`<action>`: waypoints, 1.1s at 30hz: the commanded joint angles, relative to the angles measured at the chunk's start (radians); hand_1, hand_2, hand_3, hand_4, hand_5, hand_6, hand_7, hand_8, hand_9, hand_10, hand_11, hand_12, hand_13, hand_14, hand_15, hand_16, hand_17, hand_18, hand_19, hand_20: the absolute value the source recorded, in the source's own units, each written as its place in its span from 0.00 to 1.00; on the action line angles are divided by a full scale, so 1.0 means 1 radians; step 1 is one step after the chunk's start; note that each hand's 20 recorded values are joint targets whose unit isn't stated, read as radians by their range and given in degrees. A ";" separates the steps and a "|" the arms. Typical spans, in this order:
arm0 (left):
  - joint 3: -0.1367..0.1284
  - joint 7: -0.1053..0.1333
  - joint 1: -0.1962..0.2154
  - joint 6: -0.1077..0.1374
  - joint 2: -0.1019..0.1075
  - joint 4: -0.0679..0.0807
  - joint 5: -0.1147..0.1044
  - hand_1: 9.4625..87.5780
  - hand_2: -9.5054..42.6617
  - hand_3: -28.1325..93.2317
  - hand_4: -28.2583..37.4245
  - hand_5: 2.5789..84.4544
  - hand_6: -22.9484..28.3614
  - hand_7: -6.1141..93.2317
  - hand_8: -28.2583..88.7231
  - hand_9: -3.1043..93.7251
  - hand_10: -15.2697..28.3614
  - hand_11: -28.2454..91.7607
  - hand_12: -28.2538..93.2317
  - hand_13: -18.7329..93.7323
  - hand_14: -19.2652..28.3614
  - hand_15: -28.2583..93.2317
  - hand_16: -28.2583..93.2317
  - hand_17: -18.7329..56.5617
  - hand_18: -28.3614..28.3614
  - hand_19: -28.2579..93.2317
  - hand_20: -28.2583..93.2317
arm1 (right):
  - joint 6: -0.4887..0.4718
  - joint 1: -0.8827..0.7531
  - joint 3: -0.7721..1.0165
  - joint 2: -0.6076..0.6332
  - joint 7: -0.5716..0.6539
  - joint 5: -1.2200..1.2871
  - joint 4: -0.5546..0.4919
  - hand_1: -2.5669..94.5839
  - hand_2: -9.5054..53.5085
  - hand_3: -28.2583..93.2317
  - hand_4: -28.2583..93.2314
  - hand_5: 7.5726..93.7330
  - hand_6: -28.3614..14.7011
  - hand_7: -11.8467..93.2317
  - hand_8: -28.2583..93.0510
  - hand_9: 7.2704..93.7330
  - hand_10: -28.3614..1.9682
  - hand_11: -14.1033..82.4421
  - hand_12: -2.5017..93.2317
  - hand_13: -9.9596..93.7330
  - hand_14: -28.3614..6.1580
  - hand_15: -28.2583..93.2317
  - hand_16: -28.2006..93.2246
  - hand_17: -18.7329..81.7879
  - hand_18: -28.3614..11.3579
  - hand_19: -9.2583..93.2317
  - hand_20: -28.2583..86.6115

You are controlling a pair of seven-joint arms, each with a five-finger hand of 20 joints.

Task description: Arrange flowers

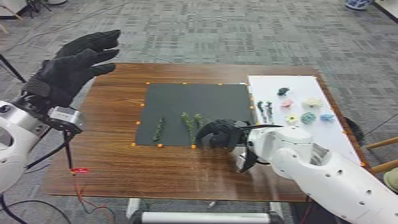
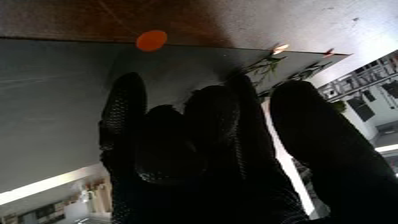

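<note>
the dark mat (image 1: 197, 97) lies on the brown desk (image 1: 115, 165), with small orange marks (image 1: 138, 122) along its edges. the right hand (image 1: 224, 134) is at the mat's near right corner, palm side down and low; whether it is apart, together or clamped on something, i cannot tell. just to the left of it, on the near part of the mat, lies pale leafy greenery (image 1: 187, 121), its lower end running close to the hand; i can't tell whether the two touch. a darker green stem (image 1: 158, 129) lies farther to the left on the mat, near its left edge and well apart from that hand. in the right wrist view the mat spreads out behind the glove, with green leaves near one of its edges. to the right of the mat is a white sheet (image 1: 311, 135), bearing two slim dark stems (image 1: 269, 111) near the mat's right edge. farther right from the mat, on the same sheet, sit a dark green bloom (image 1: 282, 91), a pink bloom (image 1: 287, 103), a cream bloom (image 1: 312, 102), a yellow bloom (image 1: 291, 119), a teal bloom (image 1: 308, 118) and a blue bloom (image 1: 327, 117). the left hand (image 1: 67, 70) is raised to the left of the mat, its fingers relaxed and apart from the thumb, well away from all the flowers.
</note>
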 commanded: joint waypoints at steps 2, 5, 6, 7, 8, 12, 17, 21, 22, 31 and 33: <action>-0.003 -0.002 0.001 0.003 -0.006 -0.001 -0.005 0.20 0.01 0.75 0.00 0.20 0.47 0.26 0.17 0.15 0.53 0.40 0.39 0.19 0.63 0.54 0.19 0.08 0.84 0.50 0.32 | -0.004 -0.020 0.022 -0.007 -0.011 -0.023 -0.015 0.18 0.42 1.00 0.16 0.38 0.62 0.24 0.14 0.77 0.47 0.85 0.44 0.79 0.41 0.95 0.55 0.48 0.16 0.84 0.62; -0.002 -0.004 -0.001 0.002 -0.005 0.000 -0.005 0.20 0.01 0.75 0.00 0.20 0.47 0.26 0.17 0.15 0.53 0.40 0.39 0.19 0.63 0.54 0.19 0.08 0.84 0.50 0.32 | 0.005 -0.025 0.037 -0.011 -0.007 -0.020 -0.021 0.18 0.42 1.00 0.16 0.38 0.62 0.24 0.14 0.77 0.47 0.85 0.44 0.79 0.41 0.95 0.55 0.48 0.16 0.84 0.62; -0.001 -0.003 -0.001 0.003 -0.005 0.000 -0.006 0.20 0.01 0.75 0.00 0.20 0.47 0.26 0.17 0.15 0.53 0.40 0.39 0.19 0.62 0.54 0.19 0.08 0.84 0.50 0.32 | 0.010 -0.027 0.039 -0.010 -0.006 -0.019 -0.023 0.18 0.42 1.00 0.16 0.38 0.62 0.24 0.14 0.77 0.47 0.85 0.44 0.79 0.41 0.95 0.55 0.48 0.16 0.84 0.62; -0.001 -0.003 -0.001 0.003 -0.005 0.000 -0.005 0.20 0.01 0.75 0.00 0.20 0.47 0.26 0.17 0.15 0.53 0.40 0.39 0.19 0.62 0.54 0.19 0.08 0.84 0.50 0.32 | 0.017 -0.029 0.042 -0.010 -0.006 -0.018 -0.025 0.18 0.42 1.00 0.15 0.38 0.62 0.24 0.14 0.77 0.47 0.85 0.44 0.79 0.41 0.95 0.55 0.48 0.16 0.84 0.62; -0.002 -0.004 -0.001 0.003 -0.005 0.000 -0.004 0.20 0.01 0.75 0.00 0.20 0.47 0.26 0.17 0.15 0.53 0.40 0.39 0.19 0.62 0.54 0.19 0.08 0.84 0.50 0.32 | 0.015 -0.033 0.048 -0.012 -0.005 -0.015 -0.026 0.18 0.42 1.00 0.15 0.38 0.62 0.24 0.14 0.77 0.47 0.85 0.43 0.79 0.41 0.95 0.55 0.48 0.16 0.84 0.62; -0.006 -0.004 0.005 0.005 -0.006 -0.002 -0.004 0.20 0.01 0.75 0.00 0.20 0.47 0.26 0.17 0.15 0.53 0.40 0.39 0.19 0.63 0.54 0.19 0.08 0.84 0.50 0.32 | 0.031 -0.045 0.061 -0.010 -0.002 -0.013 -0.033 0.18 0.41 1.00 0.15 0.38 0.62 0.24 0.14 0.77 0.47 0.85 0.43 0.79 0.42 0.95 0.55 0.48 0.16 0.84 0.62; -0.004 -0.003 0.004 0.003 -0.005 0.000 -0.005 0.20 0.01 0.75 0.00 0.20 0.47 0.26 0.17 0.15 0.53 0.40 0.39 0.19 0.63 0.54 0.19 0.08 0.83 0.50 0.32 | 0.061 -0.056 0.078 -0.012 0.001 -0.008 -0.038 0.18 0.40 1.00 0.13 0.37 0.61 0.24 0.14 0.77 0.47 0.85 0.43 0.79 0.42 0.95 0.55 0.48 0.16 0.84 0.62; -0.005 -0.005 0.006 0.002 -0.006 0.000 -0.006 0.20 0.01 0.75 0.00 0.20 0.47 0.26 0.17 0.15 0.53 0.40 0.39 0.19 0.63 0.53 0.19 0.08 0.83 0.50 0.32 | 0.075 -0.065 0.090 -0.014 0.003 -0.003 -0.045 0.18 0.38 0.99 0.11 0.37 0.61 0.24 0.14 0.77 0.47 0.85 0.43 0.79 0.42 0.95 0.55 0.48 0.16 0.84 0.62; -0.005 -0.006 0.004 0.003 -0.006 0.000 -0.004 0.20 0.01 0.75 0.00 0.20 0.47 0.26 0.17 0.15 0.53 0.40 0.39 0.19 0.63 0.53 0.19 0.08 0.84 0.50 0.32 | 0.077 -0.065 0.089 -0.013 0.006 0.003 -0.047 0.18 0.38 0.99 0.11 0.37 0.61 0.24 0.14 0.77 0.47 0.85 0.43 0.79 0.42 0.95 0.55 0.48 0.16 0.84 0.62; -0.010 -0.005 0.009 0.002 -0.007 -0.001 -0.006 0.20 0.01 0.75 0.00 0.20 0.47 0.26 0.17 0.15 0.53 0.40 0.39 0.19 0.63 0.54 0.19 0.08 0.84 0.50 0.32 | 0.043 -0.064 0.078 -0.028 0.002 -0.052 -0.049 0.21 0.20 0.96 0.05 0.37 0.57 0.23 0.14 0.77 0.48 0.85 0.43 0.79 0.43 0.95 0.55 0.48 0.17 0.84 0.62; -0.011 -0.005 0.010 0.000 -0.007 -0.002 -0.004 0.20 0.01 0.75 0.00 0.20 0.47 0.26 0.17 0.15 0.53 0.40 0.39 0.19 0.63 0.54 0.19 0.08 0.84 0.50 0.32 | 0.050 -0.061 0.063 -0.030 0.009 -0.089 -0.052 0.20 0.15 0.94 0.04 0.37 0.54 0.23 0.15 0.77 0.48 0.84 0.43 0.79 0.44 0.95 0.55 0.48 0.17 0.84 0.62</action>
